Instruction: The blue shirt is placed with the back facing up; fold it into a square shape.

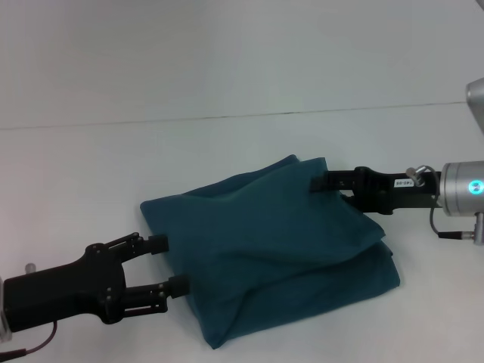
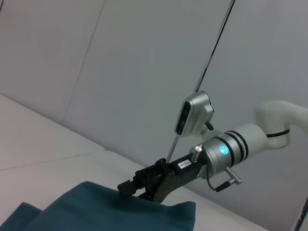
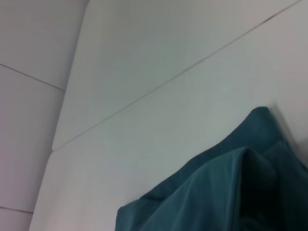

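Note:
The blue shirt (image 1: pixel 280 257) lies folded in a thick, rumpled bundle on the middle of the white table, plain fabric up. From the right, my right gripper (image 1: pixel 321 189) reaches over the bundle's far right corner, its fingers open with the top layer between them. The left wrist view shows this gripper (image 2: pixel 127 186) at the shirt's (image 2: pixel 96 211) far edge. My left gripper (image 1: pixel 169 265) stands open at the bundle's near left edge, its fingertips well above the cloth. The right wrist view shows folds of the shirt (image 3: pixel 216 192).
The white table (image 1: pixel 227 83) runs past the shirt on all sides, with a thin seam line (image 1: pixel 227 117) across its far part. The right arm's silver wrist with a blue light (image 1: pixel 475 187) hangs at the right edge.

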`<state>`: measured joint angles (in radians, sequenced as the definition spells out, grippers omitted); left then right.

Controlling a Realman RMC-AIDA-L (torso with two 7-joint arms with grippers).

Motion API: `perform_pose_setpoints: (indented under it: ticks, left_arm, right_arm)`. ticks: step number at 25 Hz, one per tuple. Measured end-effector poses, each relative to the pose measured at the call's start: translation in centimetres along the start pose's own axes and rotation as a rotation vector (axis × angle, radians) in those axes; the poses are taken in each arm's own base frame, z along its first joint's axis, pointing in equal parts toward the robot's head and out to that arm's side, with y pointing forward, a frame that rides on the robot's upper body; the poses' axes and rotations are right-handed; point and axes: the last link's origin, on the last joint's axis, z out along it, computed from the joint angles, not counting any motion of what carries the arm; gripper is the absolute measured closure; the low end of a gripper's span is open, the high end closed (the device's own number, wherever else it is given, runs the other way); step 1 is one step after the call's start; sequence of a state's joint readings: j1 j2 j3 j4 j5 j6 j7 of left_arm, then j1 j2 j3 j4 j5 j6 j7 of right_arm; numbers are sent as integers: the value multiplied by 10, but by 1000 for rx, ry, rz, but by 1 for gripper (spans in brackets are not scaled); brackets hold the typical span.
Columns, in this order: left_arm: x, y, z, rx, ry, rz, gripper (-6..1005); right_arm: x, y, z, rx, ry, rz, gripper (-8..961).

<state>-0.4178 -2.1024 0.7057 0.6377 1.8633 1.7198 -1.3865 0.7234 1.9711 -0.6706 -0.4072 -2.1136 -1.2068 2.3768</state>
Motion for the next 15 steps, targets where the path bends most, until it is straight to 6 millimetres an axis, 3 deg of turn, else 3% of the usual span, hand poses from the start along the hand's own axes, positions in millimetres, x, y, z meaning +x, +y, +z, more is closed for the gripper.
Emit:
perform_pose_setpoints:
  ticks: [11, 15]
  left_arm:
    - [-3, 0, 1, 7, -4, 2, 76]
    - [-4, 0, 1, 6, -4, 3, 76]
  right_arm:
    - [5, -1, 13, 24, -20, 5, 185]
    - [4, 0, 22, 39, -41, 5, 298]
